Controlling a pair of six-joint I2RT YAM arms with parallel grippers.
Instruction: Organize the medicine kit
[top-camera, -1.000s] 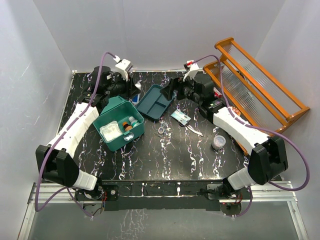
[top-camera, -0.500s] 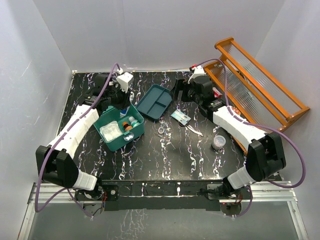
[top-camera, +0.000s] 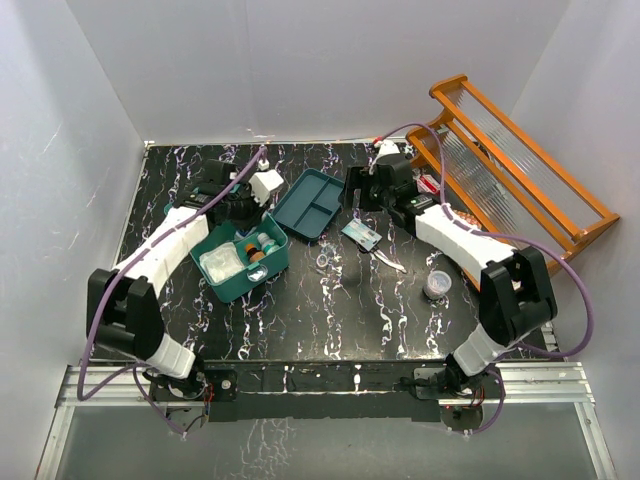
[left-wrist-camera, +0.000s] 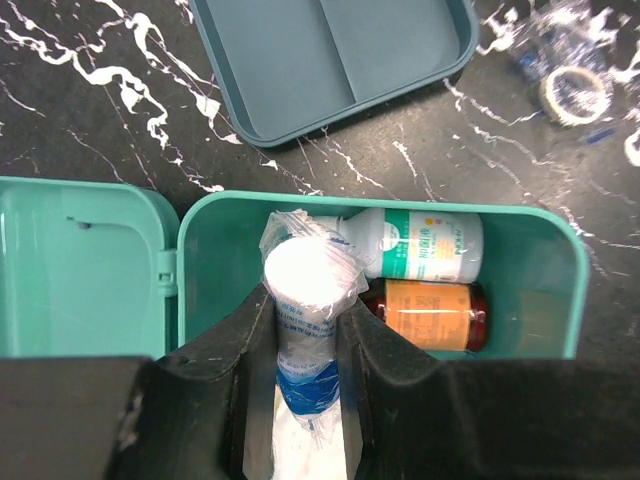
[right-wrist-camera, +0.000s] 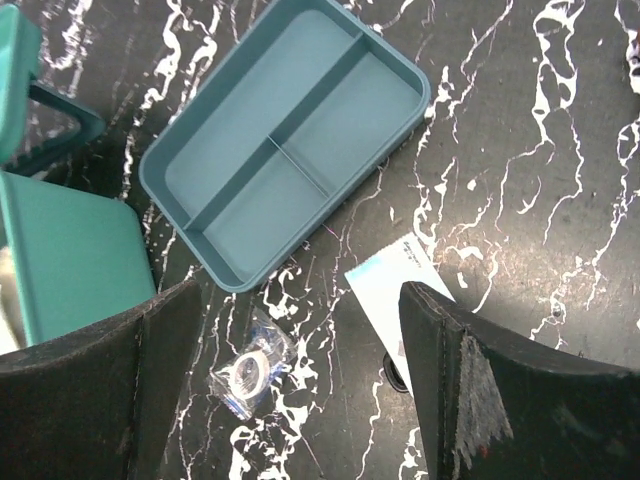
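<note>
Two bottles (left-wrist-camera: 425, 245) lie in the medicine kit (left-wrist-camera: 535, 300), and the left gripper (left-wrist-camera: 308, 330) clamps a bagged roll (left-wrist-camera: 308, 285) over it. Packing seems under way, so the next move is probably to lower and release the roll. The right gripper (right-wrist-camera: 300, 300) hangs spread and empty.

Your left arm (top-camera: 160, 245) reaches far, elbow near-left, wrist bent toward the right. Its black left gripper (left-wrist-camera: 310, 340) points down, jaws clamped on a white roll in clear plastic wrap (left-wrist-camera: 305, 275). Your right arm (top-camera: 455, 238) stretches far-left. The right gripper (right-wrist-camera: 300, 300) points slantwise to the left, jaws wide apart, empty.
</note>
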